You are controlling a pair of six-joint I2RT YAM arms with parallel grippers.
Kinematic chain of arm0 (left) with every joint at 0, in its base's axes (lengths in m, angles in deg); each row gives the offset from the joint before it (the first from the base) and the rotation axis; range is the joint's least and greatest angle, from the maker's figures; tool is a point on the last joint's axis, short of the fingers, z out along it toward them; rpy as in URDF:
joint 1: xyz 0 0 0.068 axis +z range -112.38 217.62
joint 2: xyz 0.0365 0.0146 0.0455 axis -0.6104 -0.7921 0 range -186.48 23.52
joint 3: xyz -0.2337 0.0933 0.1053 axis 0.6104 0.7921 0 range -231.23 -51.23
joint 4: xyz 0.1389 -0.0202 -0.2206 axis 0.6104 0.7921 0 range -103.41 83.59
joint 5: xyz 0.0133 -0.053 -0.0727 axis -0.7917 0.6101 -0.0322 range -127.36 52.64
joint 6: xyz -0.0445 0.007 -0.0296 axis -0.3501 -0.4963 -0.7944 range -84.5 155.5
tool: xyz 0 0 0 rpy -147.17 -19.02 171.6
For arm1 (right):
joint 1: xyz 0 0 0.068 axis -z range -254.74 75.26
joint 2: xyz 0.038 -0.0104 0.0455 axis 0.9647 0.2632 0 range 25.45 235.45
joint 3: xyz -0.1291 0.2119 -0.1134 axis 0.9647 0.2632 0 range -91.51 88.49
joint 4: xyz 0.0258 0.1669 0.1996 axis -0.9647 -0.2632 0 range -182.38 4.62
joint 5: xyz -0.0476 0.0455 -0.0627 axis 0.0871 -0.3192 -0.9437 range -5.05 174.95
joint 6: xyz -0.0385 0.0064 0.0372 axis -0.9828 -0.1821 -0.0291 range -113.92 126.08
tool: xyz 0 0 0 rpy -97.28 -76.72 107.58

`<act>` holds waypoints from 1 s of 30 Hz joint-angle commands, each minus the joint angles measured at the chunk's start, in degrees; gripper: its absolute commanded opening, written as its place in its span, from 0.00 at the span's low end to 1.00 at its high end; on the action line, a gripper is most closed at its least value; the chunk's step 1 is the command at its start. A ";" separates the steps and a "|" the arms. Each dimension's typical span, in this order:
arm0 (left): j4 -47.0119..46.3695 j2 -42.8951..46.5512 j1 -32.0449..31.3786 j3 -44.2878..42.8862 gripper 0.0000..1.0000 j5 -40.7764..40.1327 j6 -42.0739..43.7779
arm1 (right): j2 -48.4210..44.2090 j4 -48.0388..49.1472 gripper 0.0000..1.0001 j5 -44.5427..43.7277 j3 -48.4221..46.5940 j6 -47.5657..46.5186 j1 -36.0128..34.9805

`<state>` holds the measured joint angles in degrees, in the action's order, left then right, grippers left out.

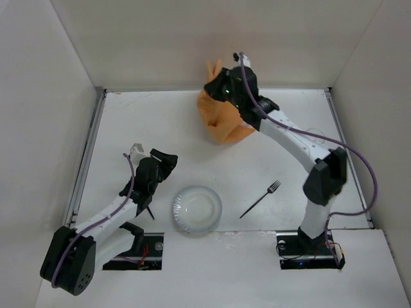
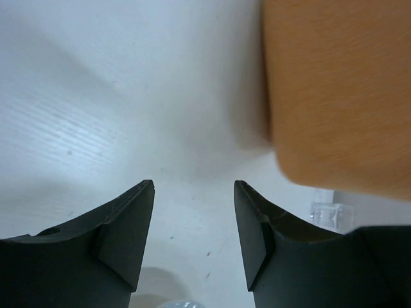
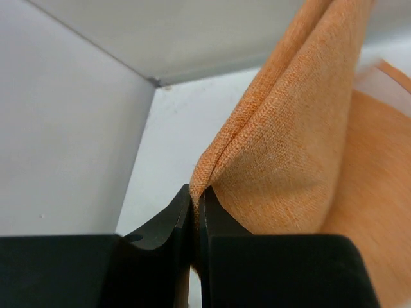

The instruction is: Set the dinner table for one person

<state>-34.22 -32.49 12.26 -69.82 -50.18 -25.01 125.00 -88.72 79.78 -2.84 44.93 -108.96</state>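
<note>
Plainly, the right claw [image 3: 196, 212] is clenched on a fold of the orange cloth [image 3: 289, 167]. Its two black fingers are pressed together, with the ridge of fabric caught between the tips. From that pinch the cloth hangs in a bunched heap. One corner stands up against the back wall, and the lower part hangs above the table [image 1: 154, 122] by the far edge, a little right of the middle. The right arm rises from its base at the near edge and bends at a raised elbow near the right edge. Its forearm stretches diagonally to the far edge, with the wrist above the cloth.

The left claw [image 2: 192, 189] is released, its jaws spread over bare white table and pointing toward the cloth's edge ahead. The left arm lies low, reaching from the near left corner toward the centre.

A clear plate [image 1: 196, 210] sits by the near edge at the middle, just right of the left claw. A fork [image 1: 261, 198] lies slanted to the plate's right, apart from it, with its tines toward the far right.
</note>
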 commanded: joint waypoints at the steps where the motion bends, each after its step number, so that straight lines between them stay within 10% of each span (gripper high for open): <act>1: 1.22 2.92 1.50 1.80 0.50 2.27 0.22 | 13.52 -11.14 0.03 -3.18 -23.54 -8.78 -4.75; 7: 1.48 3.71 5.01 3.38 0.50 5.17 -0.57 | 42.14 -28.76 0.03 0.86 -88.56 -9.77 -7.49; 18: 5.79 8.02 9.16 0.58 0.50 7.20 0.04 | -5.92 -4.23 0.03 0.60 -25.08 -8.88 -0.11; 30: 4.30 -8.74 -15.27 -9.26 0.57 -1.07 0.04 | -26.95 9.21 0.03 -3.98 25.57 -2.38 9.12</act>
<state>-28.32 -36.73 0.15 -75.59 -49.48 -25.12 96.47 -85.33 76.77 17.31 39.51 -101.85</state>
